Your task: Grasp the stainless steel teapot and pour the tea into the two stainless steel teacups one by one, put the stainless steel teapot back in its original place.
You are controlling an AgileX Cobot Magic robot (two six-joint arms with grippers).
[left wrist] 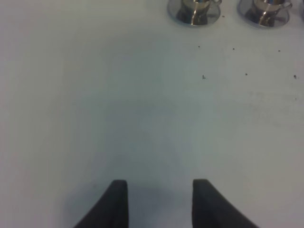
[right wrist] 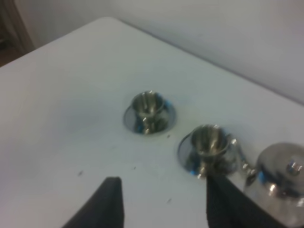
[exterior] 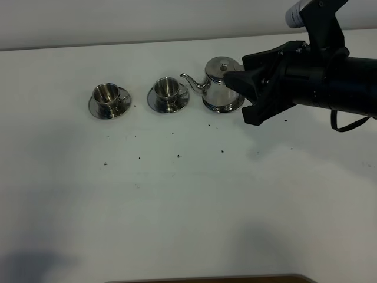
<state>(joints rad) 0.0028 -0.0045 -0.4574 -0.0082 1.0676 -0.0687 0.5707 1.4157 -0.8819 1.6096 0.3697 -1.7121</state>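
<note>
The stainless steel teapot (exterior: 219, 82) stands upright on its round dish (exterior: 219, 109) at the back of the white table, spout toward the nearer teacup (exterior: 168, 88). The other teacup (exterior: 108, 94) sits further left, each on a saucer. My right gripper (exterior: 242, 97) is open at the teapot's right side and hides the handle. In the right wrist view the gripper (right wrist: 166, 204) holds nothing, with the teapot (right wrist: 280, 175) just beyond one finger and both teacups (right wrist: 209, 140) (right wrist: 148, 107) ahead. The left gripper (left wrist: 159, 190) is open over bare table, teacups (left wrist: 194, 9) (left wrist: 266, 9) far ahead.
Small dark specks (exterior: 178, 156) are scattered on the table in front of the cups. A wall runs along the table's back edge. A brown strip (exterior: 206, 279) shows at the front edge. The left arm is outside the exterior high view.
</note>
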